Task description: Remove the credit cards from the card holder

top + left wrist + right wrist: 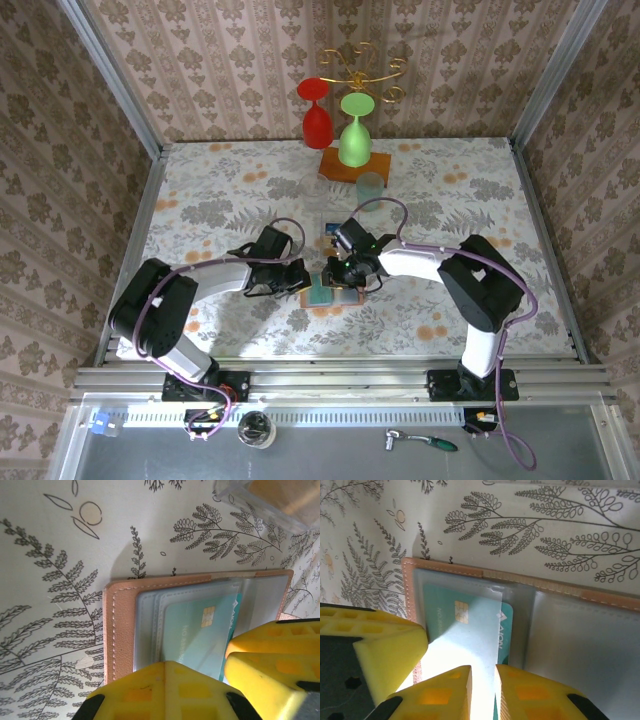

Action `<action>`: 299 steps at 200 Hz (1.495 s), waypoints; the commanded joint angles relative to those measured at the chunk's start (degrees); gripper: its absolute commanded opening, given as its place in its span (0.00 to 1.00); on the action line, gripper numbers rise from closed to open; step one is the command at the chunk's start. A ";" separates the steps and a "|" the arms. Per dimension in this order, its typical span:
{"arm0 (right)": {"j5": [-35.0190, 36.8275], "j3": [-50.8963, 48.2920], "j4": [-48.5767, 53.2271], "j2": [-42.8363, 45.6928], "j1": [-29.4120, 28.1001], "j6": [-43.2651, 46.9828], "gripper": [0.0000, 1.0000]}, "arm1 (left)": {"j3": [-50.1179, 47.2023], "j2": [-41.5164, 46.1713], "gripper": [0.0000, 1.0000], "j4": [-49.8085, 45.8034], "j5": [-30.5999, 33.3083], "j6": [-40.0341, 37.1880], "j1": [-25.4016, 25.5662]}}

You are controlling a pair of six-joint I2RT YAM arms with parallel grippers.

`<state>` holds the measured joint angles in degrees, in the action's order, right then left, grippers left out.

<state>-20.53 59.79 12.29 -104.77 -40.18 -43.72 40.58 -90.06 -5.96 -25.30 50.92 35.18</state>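
The teal credit card [445,615] is in the left-hand clear pocket of the card holder [112,630]. You can see its gold chip through the plastic. One thin strip of the card pokes out of the pocket toward the fold in the middle, so it is only a little way out.

The card holder lies open and flat on the flowery table [230,190], in front of both arms. Its tan leather rim goes around the grey-blue pockets.

The right gripper [483,672] is at the right edge of the card. Its yellow fingers [535,695] are almost closed, and the card's edge goes into the thin gap between them. The left gripper [162,677] sits on the near left part of the holder and looks like it is pressing it down. From so close it is just one big yellow shape, with its fingers together.

Farther back stand a wooden block [350,163] and two upside-down glasses, well away from the work.

Here is what could go wrong. The card is thin and smooth, so the fingers could slip off when they pull. The pocket is tight, so the card could stick and drag the whole holder along, most of all if the left gripper presses too softly. A pull that goes up instead of sideways could bend the card.
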 commanded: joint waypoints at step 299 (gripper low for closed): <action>4.19 0.94 5.78 3.77 1.16 2.32 0.23 | 0.64 -1.18 0.08 -2.00 0.10 -0.73 -0.20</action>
<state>-17.93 60.07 16.05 -103.11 -39.48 -42.17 40.58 -90.15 -7.35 -25.12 50.92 35.18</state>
